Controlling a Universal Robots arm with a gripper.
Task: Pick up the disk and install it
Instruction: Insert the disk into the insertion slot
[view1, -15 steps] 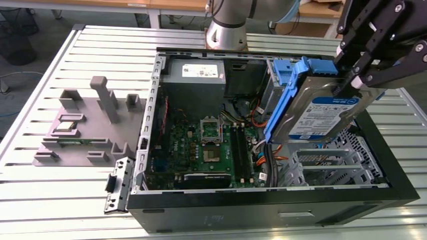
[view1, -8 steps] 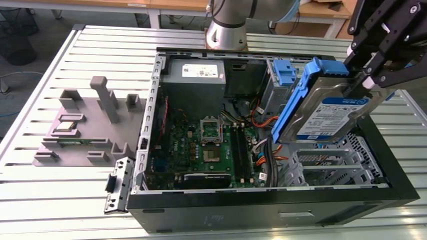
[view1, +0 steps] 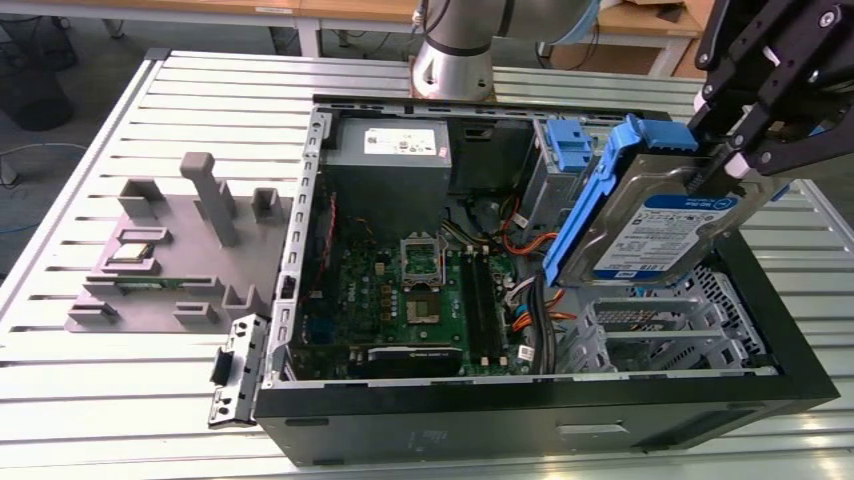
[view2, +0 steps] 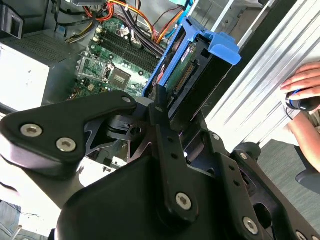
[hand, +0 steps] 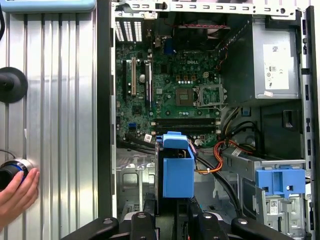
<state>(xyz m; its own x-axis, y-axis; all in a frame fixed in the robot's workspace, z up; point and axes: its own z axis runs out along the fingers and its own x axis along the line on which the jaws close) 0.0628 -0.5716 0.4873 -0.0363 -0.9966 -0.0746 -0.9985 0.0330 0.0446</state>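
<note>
The disk (view1: 654, 215) is held clamped and tilted by the gripper (view1: 731, 168) over the computer case (view1: 534, 425), at its 3 o'clock side in the exterior view

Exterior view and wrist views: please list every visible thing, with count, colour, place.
case: one, black, open, on the silver table.
disk: one, silver with blue rails, tilted above the case.
motherboard: one, green, inside the case.
power supply: one, grey, inside the case.
fixture: one, grey, exterior view's left of the case.
person's hand: one, on a round knob on the table.
gripper: one, black, shut on the disk.
</note>
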